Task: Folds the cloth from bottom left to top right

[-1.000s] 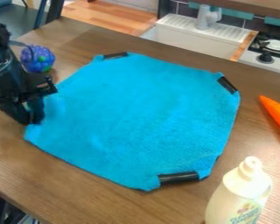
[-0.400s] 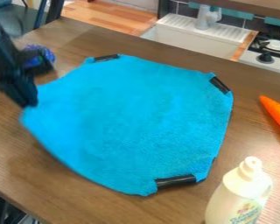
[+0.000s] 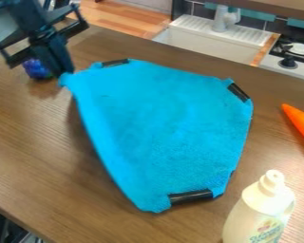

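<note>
My end effector (image 3: 67, 72) has the blue cloth (image 3: 161, 118) pinched by its raised L corner, rest on the desk (image 3: 27, 142). Far R corner's across, slightly lower in view, so I'd carry R (lift 1st, prob.).

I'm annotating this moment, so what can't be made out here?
Camera view: part of the blue ball, behind the pincer.
Camera view: table under the blue cloth, which covers it.
Camera view: base of the bottle, cut off by the bottom edge.
Camera view: wide end of the carrot, cut off by the right edge.
</note>
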Motion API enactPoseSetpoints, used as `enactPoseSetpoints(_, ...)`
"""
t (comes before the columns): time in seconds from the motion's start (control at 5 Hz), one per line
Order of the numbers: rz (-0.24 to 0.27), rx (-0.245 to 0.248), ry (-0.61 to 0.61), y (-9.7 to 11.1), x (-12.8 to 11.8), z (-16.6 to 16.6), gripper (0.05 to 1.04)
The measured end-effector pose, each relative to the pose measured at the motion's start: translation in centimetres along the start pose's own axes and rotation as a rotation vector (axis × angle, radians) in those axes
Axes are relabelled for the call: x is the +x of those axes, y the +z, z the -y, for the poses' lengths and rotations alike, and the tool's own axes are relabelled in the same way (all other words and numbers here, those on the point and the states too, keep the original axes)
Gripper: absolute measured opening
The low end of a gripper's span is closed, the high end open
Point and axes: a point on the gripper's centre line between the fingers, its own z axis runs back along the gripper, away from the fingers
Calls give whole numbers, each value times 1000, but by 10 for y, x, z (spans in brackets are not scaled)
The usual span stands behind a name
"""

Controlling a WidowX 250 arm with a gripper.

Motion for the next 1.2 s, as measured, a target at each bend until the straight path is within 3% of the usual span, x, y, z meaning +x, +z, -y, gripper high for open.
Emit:
enactPoseSetpoints(0.4,-12,9,46,-25,8,55,56)
enactPoseSetpoints(0.8,35,-10,28,-41,9,114,56)
enactPoseSetpoints(1.2,48,16,-5,-76,-1,160,56)
